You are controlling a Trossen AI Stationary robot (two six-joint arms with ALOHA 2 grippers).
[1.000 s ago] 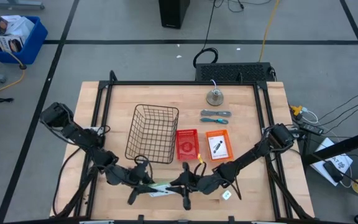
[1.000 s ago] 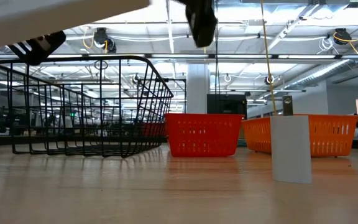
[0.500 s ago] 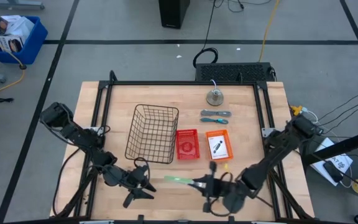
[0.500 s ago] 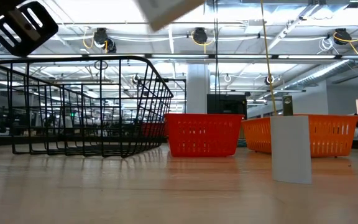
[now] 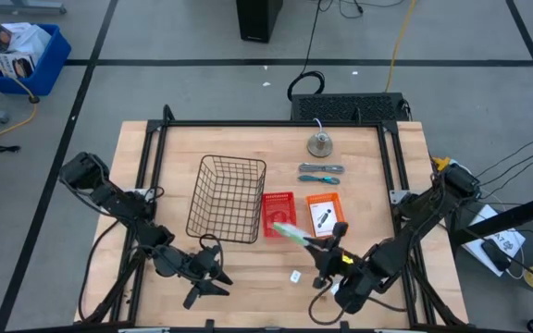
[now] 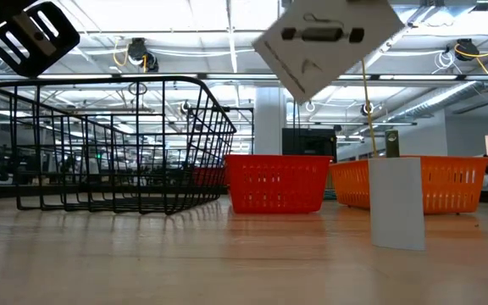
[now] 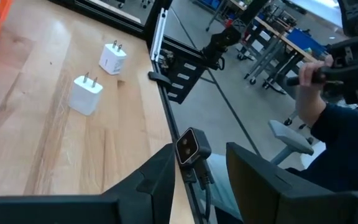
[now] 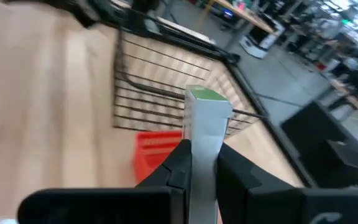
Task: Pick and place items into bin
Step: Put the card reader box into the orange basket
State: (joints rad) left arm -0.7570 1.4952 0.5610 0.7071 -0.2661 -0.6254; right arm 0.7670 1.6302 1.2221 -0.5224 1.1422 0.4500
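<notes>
Above table [image 5: 248, 277], strip [image 5: 286, 230] in right tool [image 5: 315, 242]

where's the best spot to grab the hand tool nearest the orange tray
Probably across its slim middle, coming straight down. The hand tool lies flat on the table, long and thin, so fingers should close across its width; the second tool lies close alongside, leaving one finger a narrow gap.

Bright, even overhead light — ceiling lamps [image 6: 142, 52] glare in the low view. Motion blur smears the basket [image 8: 166, 81] beyond the right gripper [image 8: 204, 163] — shadows stay faint.
</notes>
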